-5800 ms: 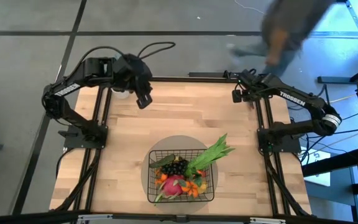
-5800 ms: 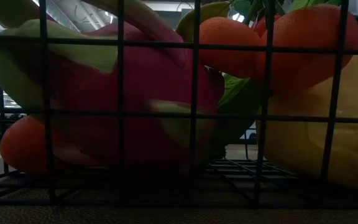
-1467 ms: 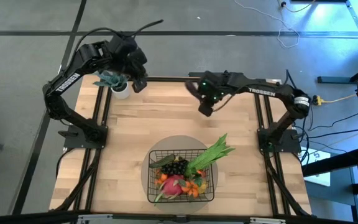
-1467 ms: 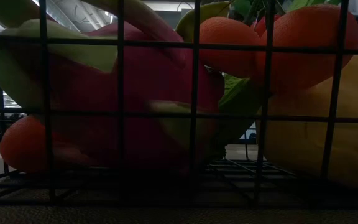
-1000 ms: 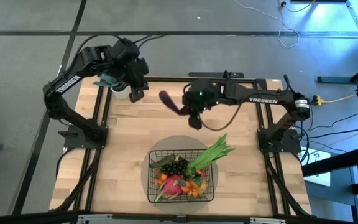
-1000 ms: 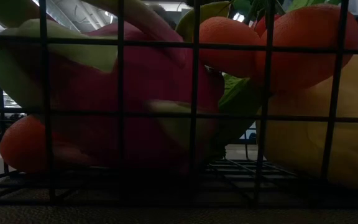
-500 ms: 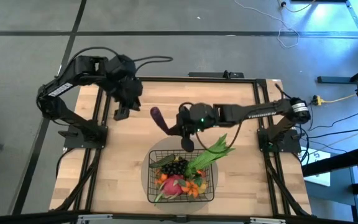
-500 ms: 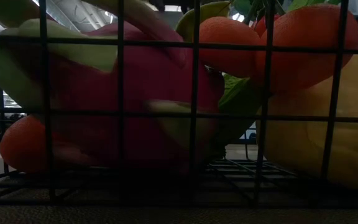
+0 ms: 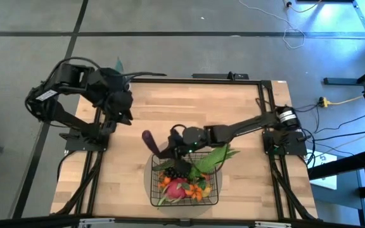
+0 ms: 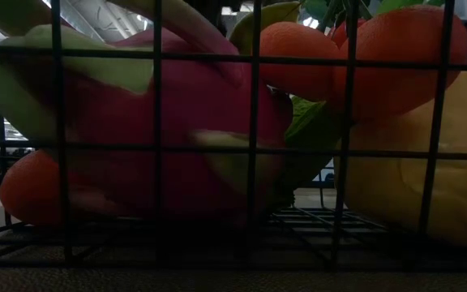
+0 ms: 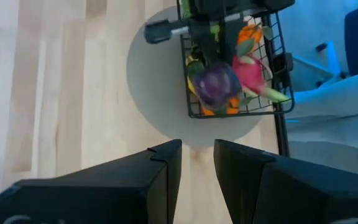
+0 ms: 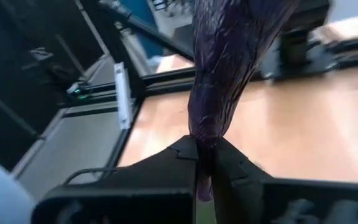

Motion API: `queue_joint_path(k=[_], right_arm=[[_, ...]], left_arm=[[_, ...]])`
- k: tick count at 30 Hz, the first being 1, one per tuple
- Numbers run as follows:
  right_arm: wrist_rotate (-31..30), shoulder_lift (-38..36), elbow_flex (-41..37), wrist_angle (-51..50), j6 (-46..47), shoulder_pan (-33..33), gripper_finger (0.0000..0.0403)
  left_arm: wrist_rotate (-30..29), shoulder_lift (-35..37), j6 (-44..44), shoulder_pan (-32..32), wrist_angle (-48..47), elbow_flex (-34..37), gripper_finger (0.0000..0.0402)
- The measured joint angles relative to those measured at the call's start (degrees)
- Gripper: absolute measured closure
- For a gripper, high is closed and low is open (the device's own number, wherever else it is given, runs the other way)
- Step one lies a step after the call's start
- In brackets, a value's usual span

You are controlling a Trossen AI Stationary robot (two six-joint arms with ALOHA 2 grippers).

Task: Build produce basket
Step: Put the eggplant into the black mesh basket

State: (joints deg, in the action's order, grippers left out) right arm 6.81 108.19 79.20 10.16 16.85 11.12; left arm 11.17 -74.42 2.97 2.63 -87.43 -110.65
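Observation:
The black wire basket (image 9: 217, 190) stands near the table's front edge on a round grey mat (image 9: 147, 174). It holds produce: green leafy stalks (image 9: 215, 154), dark grapes (image 9: 179, 170) and a pink dragon fruit (image 9: 176, 188). In the low view the dragon fruit (image 10: 177, 105), oranges (image 10: 298, 57) and a yellow mango (image 10: 412, 186) show behind the wire. My right gripper (image 9: 164, 149) is above the basket's far left corner, shut on a dark purple, wrinkled vegetable (image 9: 149, 140). My left gripper (image 9: 120, 118) hangs open and empty at the table's left side. My right gripper pinches the purple vegetable's narrow end (image 12: 204, 149) between its two fingers. The fingers come from the table's right, slanting slightly down. The vegetable widens away from the fingers and sticks out toward the table's left, lifted clear above the mat and the basket's far left corner.
A bit of a blue-green plant (image 9: 118, 63) shows behind the left arm at the table's far left corner. Bare wood lies between the basket and the far edge. Black frame rails run along both sides.
My right gripper has swung from the table's far middle toward the near edge and the left, coming toward the basket's far left corner. It has closed on the purple vegetable. My left gripper has drawn back from the far left corner toward the left side.

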Motion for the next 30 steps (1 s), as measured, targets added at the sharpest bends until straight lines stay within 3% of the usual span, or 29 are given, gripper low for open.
queue_joint_path(k=[13, 30], right_arm=[[10.44, 6.45, 0.00, 1.25, 5.60, 4.97, 0.0401], [8.37, 7.30, 0.02, 0.50, 2.41, 7.19, 0.0401]], left_arm=[[-0.18, 0.49, 1.01, -1.24, -0.51, 0.02, 0.0318], [-0.19, 0.47, 1.01, -1.24, -0.45, 0.02, 0.0318]])
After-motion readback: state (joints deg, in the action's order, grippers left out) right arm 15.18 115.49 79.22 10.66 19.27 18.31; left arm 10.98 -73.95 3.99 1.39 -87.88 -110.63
